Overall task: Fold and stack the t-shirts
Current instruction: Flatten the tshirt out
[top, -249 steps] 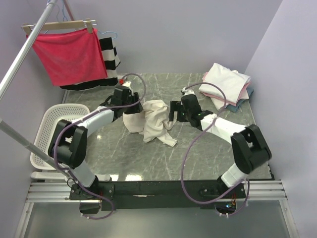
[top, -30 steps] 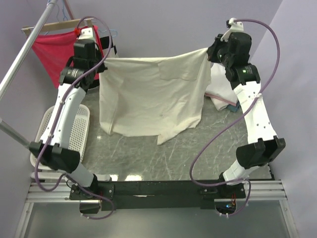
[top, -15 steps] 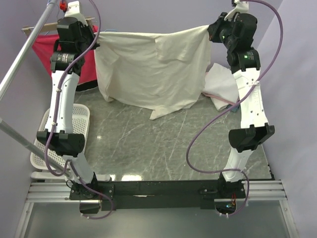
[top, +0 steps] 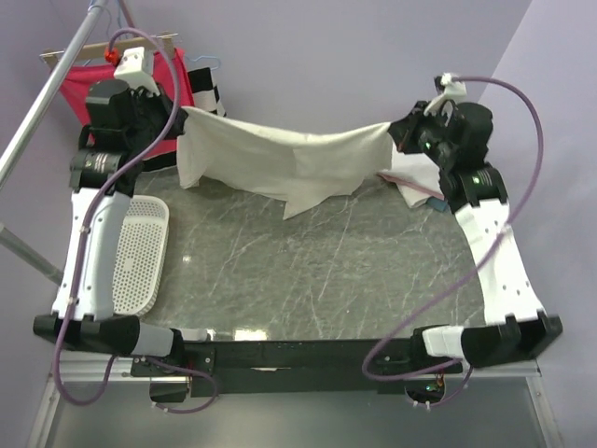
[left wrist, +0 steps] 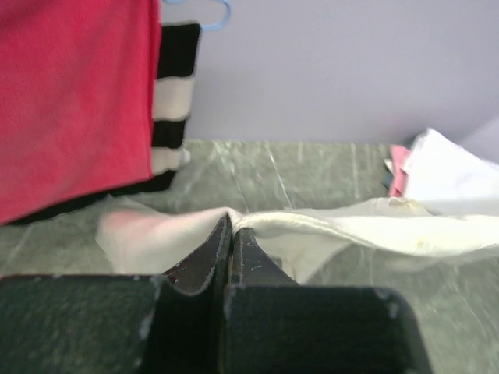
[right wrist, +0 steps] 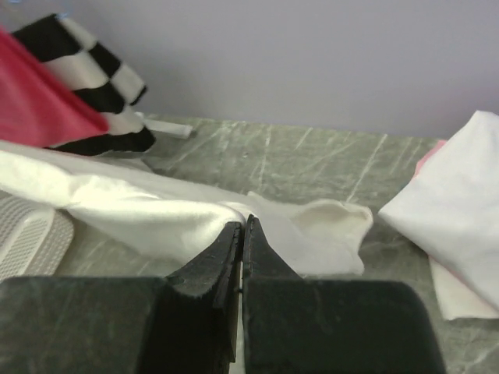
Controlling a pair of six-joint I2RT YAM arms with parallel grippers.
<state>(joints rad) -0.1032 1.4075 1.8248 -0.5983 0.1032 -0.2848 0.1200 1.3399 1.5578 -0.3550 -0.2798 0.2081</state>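
Cream shirt: stretched between left end effector and right end effector, each clamped on a top corner; raised since before, hem lay on far bench; stack far right.

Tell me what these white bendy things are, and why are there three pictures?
They are two robot arms bolted to a table. One picture looks down from above; the other two come from little cameras on the wrists, showing the black fingers up close. The left gripper and right gripper each pinch one end of a cream t-shirt, stretched between them high over the table. Folded shirts are piled at the back right, a white basket sits on the left, and a red cloth hangs behind.
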